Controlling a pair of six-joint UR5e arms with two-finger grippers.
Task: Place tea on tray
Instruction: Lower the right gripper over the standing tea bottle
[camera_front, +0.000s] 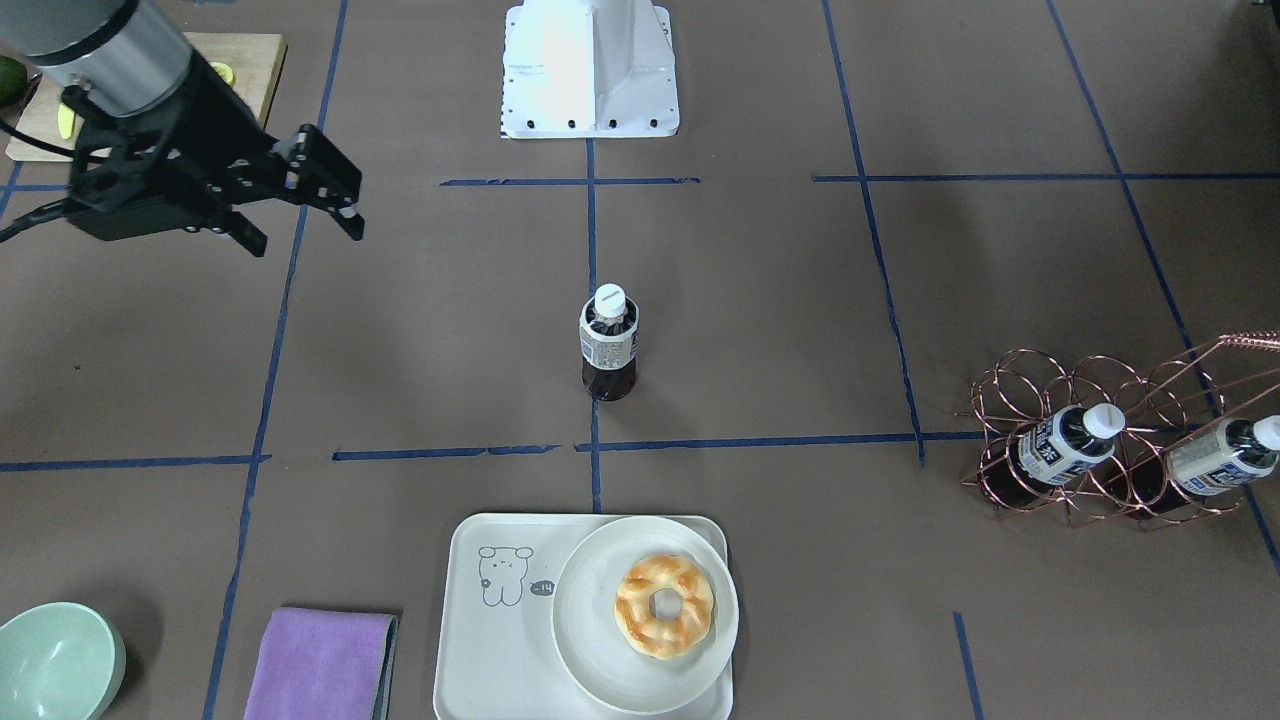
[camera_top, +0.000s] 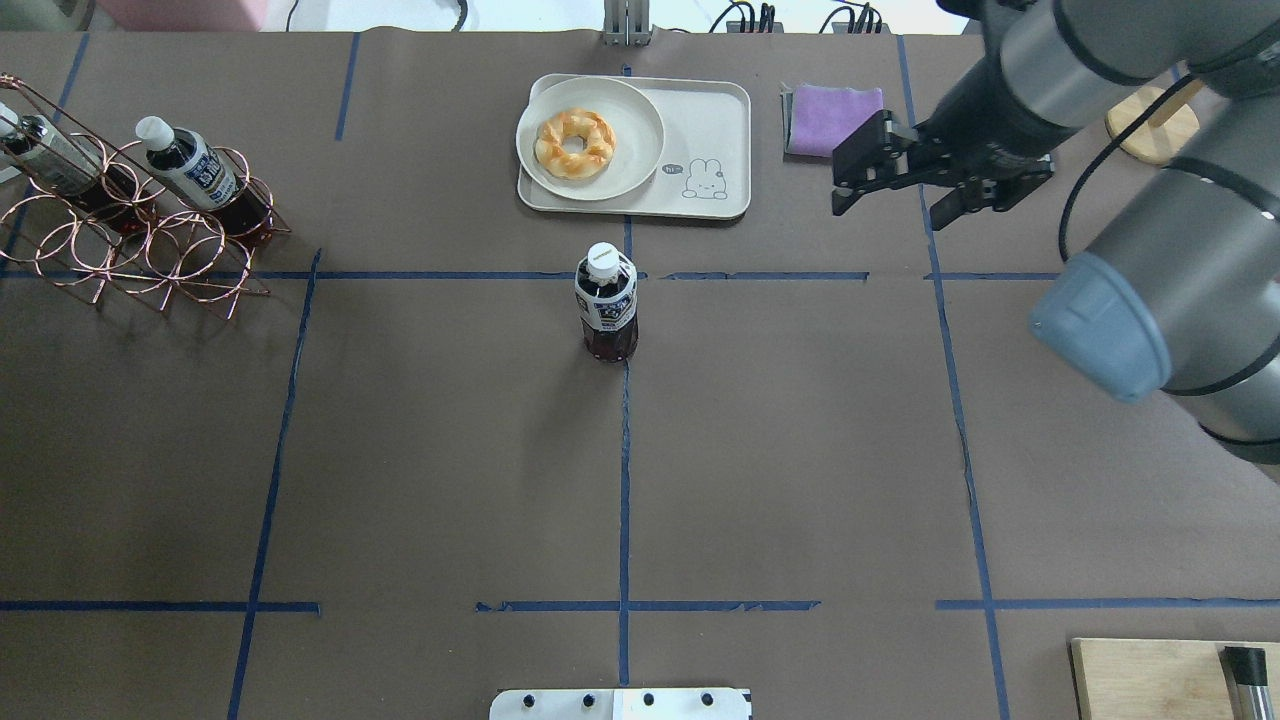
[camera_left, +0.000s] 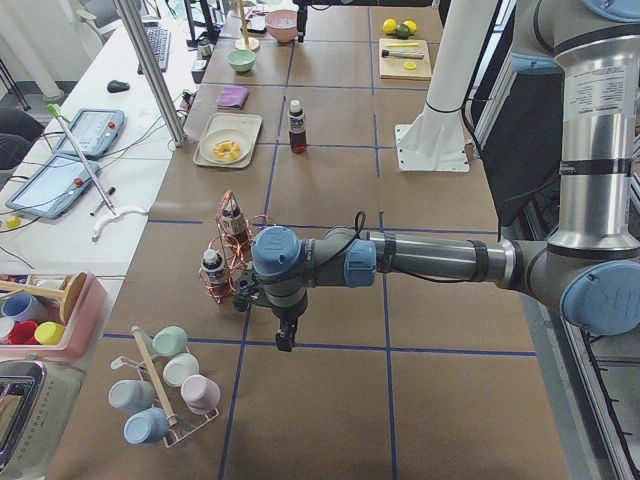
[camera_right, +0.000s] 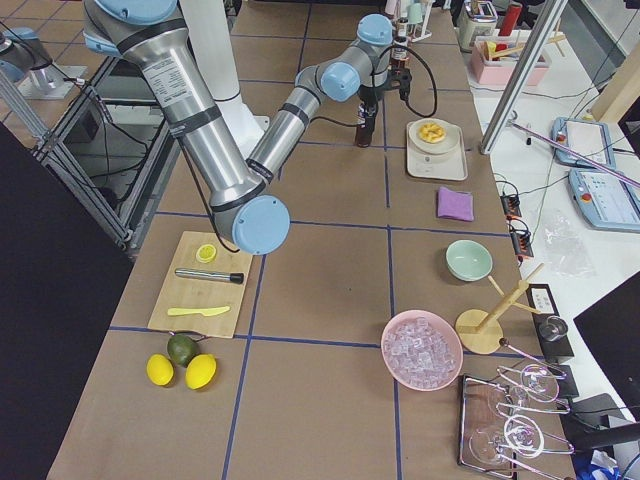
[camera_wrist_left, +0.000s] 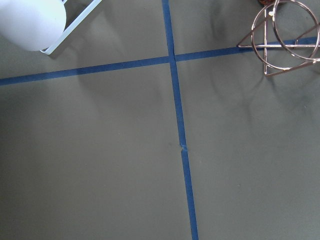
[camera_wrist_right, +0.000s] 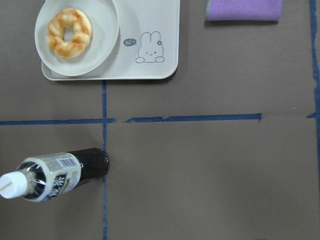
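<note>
Now, right gripper (camera_front: 305, 232): jaws apart and empty, hovering above the tabletop well to one side of the bottle.
Left gripper (camera_left: 285, 335): low near the copper wire rack (camera_top: 150, 262); I cannot tell whether its jaws are apart or together.
Tea bottle (camera_front: 609, 345): upright on the centre tape line, between the robot base (camera_front: 590, 70) and the tray, apart from both.
Tray (camera_front: 490, 650): a plate (camera_front: 590, 640) with a doughnut (camera_front: 664, 605) fills one half; the rabbit-drawn half is bare.
Approach: probably best to come down from above, straddle the label below the cap, close squarely, then set down on the bare half clear of the plate's rim.
</note>
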